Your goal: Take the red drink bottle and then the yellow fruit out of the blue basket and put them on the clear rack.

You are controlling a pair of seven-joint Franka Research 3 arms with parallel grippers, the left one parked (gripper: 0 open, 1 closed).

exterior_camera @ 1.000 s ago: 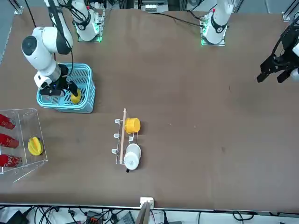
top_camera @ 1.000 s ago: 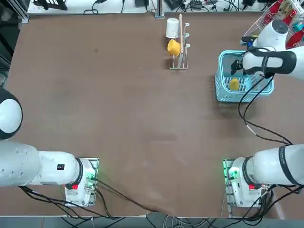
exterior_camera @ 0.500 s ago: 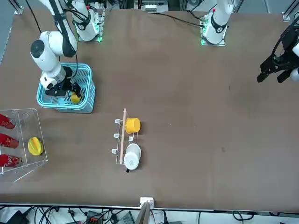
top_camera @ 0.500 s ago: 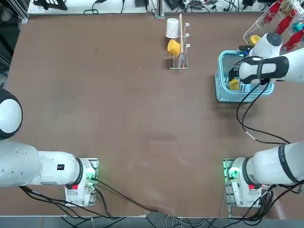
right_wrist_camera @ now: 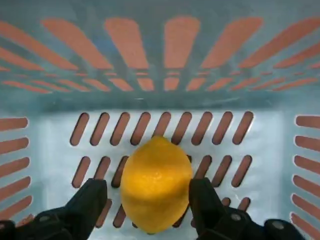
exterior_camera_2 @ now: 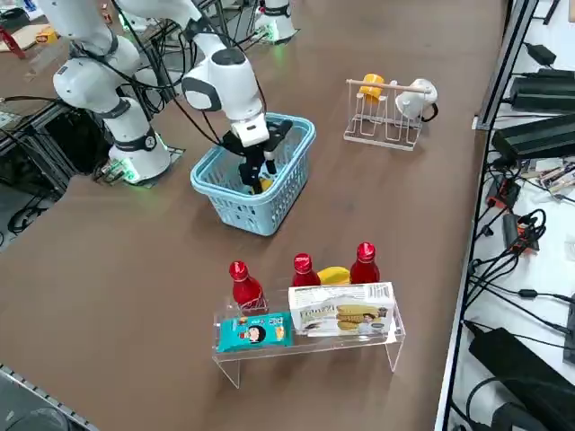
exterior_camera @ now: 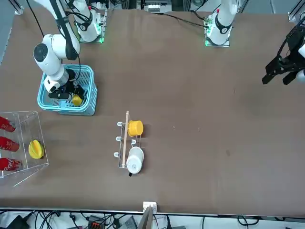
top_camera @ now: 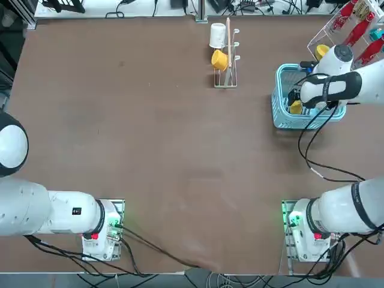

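Note:
The yellow fruit (right_wrist_camera: 156, 185) lies alone on the slotted floor of the blue basket (right_wrist_camera: 55, 145). My right gripper (right_wrist_camera: 148, 189) is down inside the basket, open, with one finger close on each side of the fruit. From overhead the fruit (top_camera: 296, 108) shows at the basket's (top_camera: 282, 117) near end, under the wrist. Three red bottles (exterior_camera_2: 304, 269) stand on top of the clear rack (exterior_camera_2: 305, 346); I cannot tell which is the task's. No bottle is in the basket.
A larger yellow-orange fruit (exterior_camera_2: 334, 276) sits on the rack between the bottles, above a blue packet (exterior_camera_2: 254, 330) and a white box (exterior_camera_2: 341, 310). A thin cup stand (top_camera: 225, 72) holds a yellow cup (top_camera: 219, 59) and a white cup (top_camera: 217, 35) at the table's far middle.
My right gripper has come down from above the basket's rim into the basket and now straddles the yellow fruit. The fruit has not moved.

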